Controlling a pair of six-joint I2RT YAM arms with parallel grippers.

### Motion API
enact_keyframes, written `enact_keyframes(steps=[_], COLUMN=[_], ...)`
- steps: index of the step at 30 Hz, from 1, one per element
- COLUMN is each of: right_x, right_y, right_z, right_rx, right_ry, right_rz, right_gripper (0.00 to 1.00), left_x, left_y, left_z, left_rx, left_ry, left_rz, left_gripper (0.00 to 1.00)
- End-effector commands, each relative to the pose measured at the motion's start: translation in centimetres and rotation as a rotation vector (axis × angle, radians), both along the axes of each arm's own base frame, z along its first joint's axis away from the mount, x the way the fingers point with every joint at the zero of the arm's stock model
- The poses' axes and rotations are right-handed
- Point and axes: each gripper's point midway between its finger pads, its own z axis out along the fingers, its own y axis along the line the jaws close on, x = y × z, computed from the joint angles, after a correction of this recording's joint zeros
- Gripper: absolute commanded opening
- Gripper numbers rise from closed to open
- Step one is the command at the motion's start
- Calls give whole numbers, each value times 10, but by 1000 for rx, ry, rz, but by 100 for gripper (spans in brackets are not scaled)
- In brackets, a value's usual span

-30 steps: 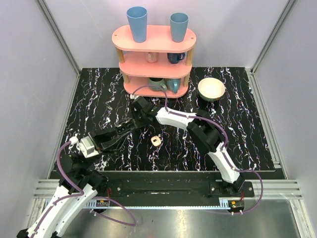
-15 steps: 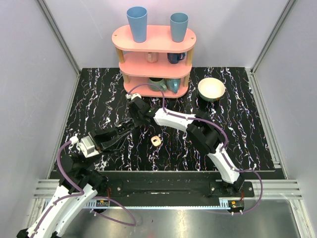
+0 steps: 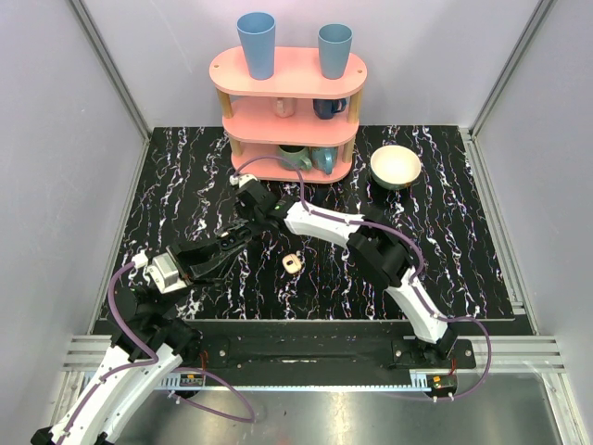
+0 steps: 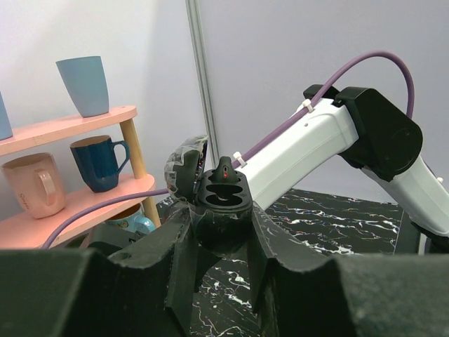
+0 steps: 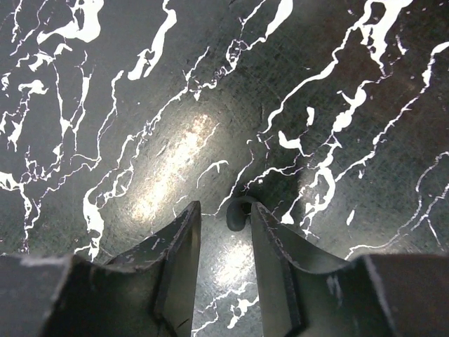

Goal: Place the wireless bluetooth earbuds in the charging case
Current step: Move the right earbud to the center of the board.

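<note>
Two arms of mine reach over the left-middle of the black marbled bench (image 3: 463,241), in front of the pink shelf (image 3: 287,69) with its cups (image 3: 256,42). A cream bowl (image 3: 396,167) stands to the shelf's right.

My left fingers (image 4: 221,214) are clamped tight on the charging case (image 4: 224,193). It is a dark one, held up off the bench with its lid hinged open to the left and its two hollows facing up. Whether a bud sits in them I cannot tell.

My right fingers (image 5: 221,217) point down at the bench, partly apart and gripping nothing. One small dark curved earbud (image 5: 238,214), as far as I can tell, lies on the marble between them, nearer one finger.

A small cream piece (image 3: 293,264) with tan hollows lies alone on the bench, near my left fingers.
</note>
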Motion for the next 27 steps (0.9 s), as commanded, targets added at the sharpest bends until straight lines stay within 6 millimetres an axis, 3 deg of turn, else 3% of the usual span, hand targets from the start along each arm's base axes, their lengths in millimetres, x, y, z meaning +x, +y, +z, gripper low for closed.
enact_keyframes(steps=[1,12,19,27], right_x=[-6,-12,-17,-18], right_y=[8,1,-18,-30], right_z=[-10,-26,-35,-30], right_rx=[-11,-44,-102,-102], right_ry=[25,60,63,46], right_rz=[29,9,-12,-53], right_gripper=[41,38,36,33], left_x=[-4,-3,-3,-3], left_y=[5,4,4,4], left_z=[21,19,19,17], left_rx=[-40,-41,-39,-40], left_ry=[-51,-47,-46,-42], left_rz=[15,8,9,9], left_gripper=[0,0,0,0])
